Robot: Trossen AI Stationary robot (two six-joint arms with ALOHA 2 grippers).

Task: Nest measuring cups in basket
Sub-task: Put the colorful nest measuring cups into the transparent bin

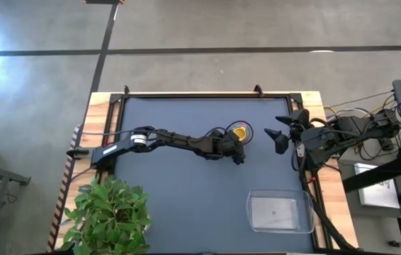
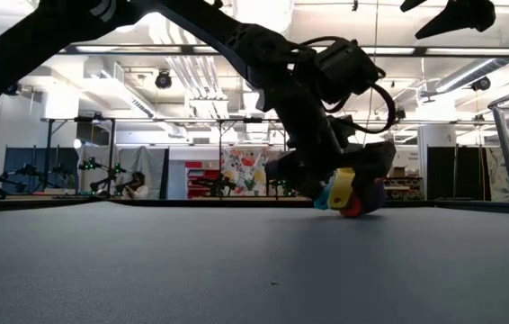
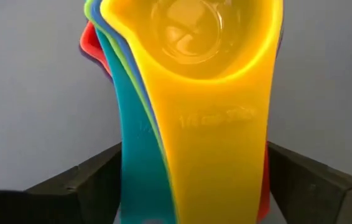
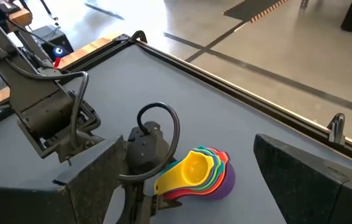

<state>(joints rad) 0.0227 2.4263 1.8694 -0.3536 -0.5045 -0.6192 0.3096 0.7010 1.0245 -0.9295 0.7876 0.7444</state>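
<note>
- my left hand (image 1: 239, 150) is down at the middle of the table (image 1: 172, 205), fingers spread wide, not clamped on anything.
- the nested measuring cups (image 1: 240, 132) sit on the table right in front of it, handles pointing back between my fingers (image 3: 83, 183), yellow on top.
- my right hand (image 1: 277, 132) hangs open above the table, just beside the stack on its other side.
- the basket (image 1: 280, 212) lies well apart, near the table's front right corner.

One nested stack of measuring cups (image 1: 240, 132), one clear basket (image 1: 280, 212) at five o'clock, one plant (image 1: 108, 212)
</note>
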